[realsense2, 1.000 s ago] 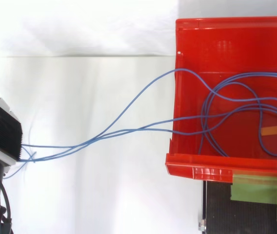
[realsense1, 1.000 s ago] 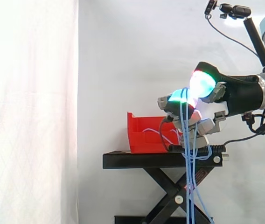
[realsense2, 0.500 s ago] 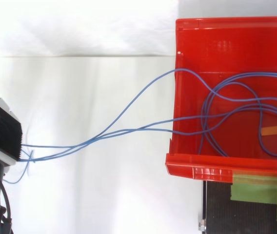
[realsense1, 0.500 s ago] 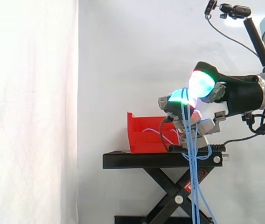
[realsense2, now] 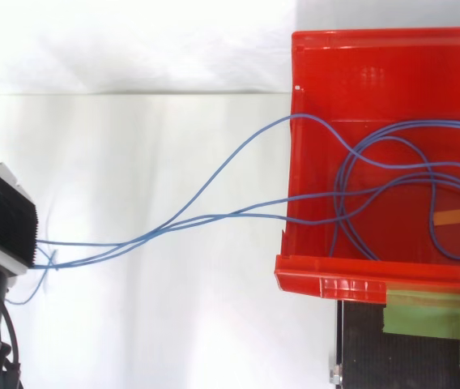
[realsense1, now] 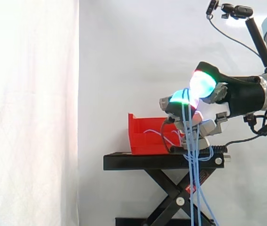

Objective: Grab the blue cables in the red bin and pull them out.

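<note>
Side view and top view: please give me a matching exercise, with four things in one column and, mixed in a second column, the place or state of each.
1. blue cables
2. red bin
3. hand
4. black stand

a. carries the bin
b. shut on the cables
c. holds cable loops
d. run over the bin wall to the hand

Pairs: 1-d, 2-c, 3-b, 4-a

We note the bin (realsense1: 147, 139) beyond the fingertips of the hand (realsense1: 230, 96) and lower, sitting on the stand (realsense1: 161, 161). The cables (realsense2: 214, 217) lie coiled in the bin, cross its wall toward the hand, pass between thumb and fingers, and hang beneath the hand beside the stand.
</note>
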You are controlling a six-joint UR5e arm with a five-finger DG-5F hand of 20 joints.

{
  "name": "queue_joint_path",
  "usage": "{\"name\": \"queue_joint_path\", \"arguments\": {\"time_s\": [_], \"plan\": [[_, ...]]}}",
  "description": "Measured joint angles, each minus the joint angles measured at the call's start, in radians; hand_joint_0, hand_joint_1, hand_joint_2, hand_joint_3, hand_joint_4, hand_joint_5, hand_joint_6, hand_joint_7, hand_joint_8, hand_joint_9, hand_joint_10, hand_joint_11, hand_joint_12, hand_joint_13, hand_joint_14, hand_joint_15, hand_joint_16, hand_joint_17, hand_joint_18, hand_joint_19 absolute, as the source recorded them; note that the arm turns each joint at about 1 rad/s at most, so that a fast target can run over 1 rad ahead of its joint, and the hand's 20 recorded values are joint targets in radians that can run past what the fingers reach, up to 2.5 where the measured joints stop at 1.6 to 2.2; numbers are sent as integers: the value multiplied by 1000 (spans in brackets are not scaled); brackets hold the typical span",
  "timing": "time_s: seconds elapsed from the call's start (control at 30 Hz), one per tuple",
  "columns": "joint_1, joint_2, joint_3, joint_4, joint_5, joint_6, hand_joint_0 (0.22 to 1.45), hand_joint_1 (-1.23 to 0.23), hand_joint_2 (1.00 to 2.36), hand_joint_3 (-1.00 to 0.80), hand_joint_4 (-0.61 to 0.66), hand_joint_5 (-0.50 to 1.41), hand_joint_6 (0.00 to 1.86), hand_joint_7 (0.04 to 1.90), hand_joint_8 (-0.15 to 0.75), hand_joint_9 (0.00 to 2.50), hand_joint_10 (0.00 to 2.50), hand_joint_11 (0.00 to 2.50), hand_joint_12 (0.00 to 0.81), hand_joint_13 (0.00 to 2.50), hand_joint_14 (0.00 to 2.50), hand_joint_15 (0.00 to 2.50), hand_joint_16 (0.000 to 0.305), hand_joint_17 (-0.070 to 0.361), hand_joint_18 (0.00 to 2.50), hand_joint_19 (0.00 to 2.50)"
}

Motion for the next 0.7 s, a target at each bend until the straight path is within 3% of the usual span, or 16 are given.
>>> {"name": "queue_joint_path", "arguments": {"time_s": [0.17, 0.47, 0.7], "plan": [[0, 0, 0, 1, -2, 1, 696, -832, 1000, -1000, 37, 485, 1010, 397, 241, 1118, 22, 1225, 343, 1316, 6, 1601, 56, 125, 953, 1002], [-9, 0, 0, 7, -35, -9, 652, -829, 1000, -1000, 56, 547, 679, 485, 258, 1126, 21, 1204, 358, 1326, 4, 1585, 59, 133, 966, 986], [-9, 0, 0, 84, -38, -41, 620, -816, 1000, -1000, 72, 568, 593, 506, 267, 1129, 20, 1212, 380, 1336, 3, 1572, 61, 138, 976, 972]]}}
